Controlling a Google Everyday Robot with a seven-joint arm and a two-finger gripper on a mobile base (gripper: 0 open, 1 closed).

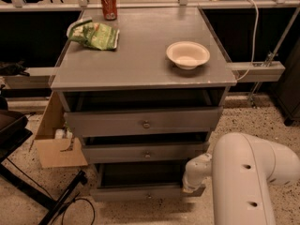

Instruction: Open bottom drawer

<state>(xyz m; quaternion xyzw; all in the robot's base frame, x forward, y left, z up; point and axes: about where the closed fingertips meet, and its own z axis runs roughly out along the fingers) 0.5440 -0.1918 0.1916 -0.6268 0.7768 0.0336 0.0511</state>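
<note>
Currently I am holding my gripper (191,185) low at the right end of the flat grey bottom drawer front (136,192), presumably for pulling outward; whether it is clamped, I cannot tell.

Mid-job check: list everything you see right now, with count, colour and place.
can: one, red, back left of cabinet top
bag: one, green, left of top
bowl: one, white, right of top
cabinet: one, grey, centre
bottom drawer: one, grey, lowest, partly open
upper drawers: two, grey, above it
cardboard box: one, brown, floor left
arm: one, white, lower right
hand: one, white, at bottom drawer's right end
</note>
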